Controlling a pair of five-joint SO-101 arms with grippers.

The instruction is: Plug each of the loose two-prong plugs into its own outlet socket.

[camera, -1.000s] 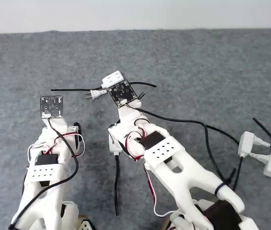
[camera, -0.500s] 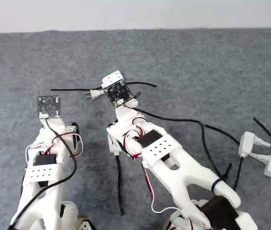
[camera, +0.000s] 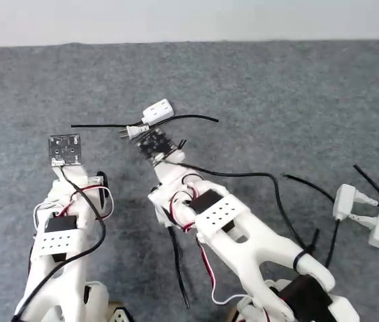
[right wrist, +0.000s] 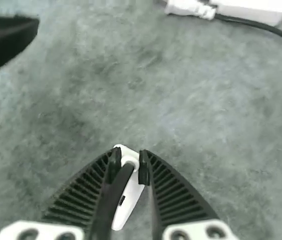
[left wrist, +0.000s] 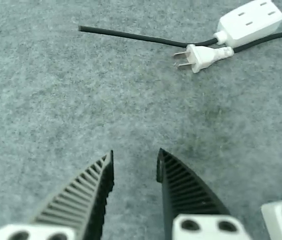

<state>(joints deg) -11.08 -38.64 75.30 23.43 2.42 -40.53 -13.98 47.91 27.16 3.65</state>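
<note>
R gripper backed off socket, clamping plug (seen in wrist cam); L gripper spread, empty.

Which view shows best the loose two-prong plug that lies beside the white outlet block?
The left wrist view: the plug lies whole there, both prongs plain. The high view shows it small, its prongs barely visible. The right wrist view cuts it off at the picture's edge.
</note>
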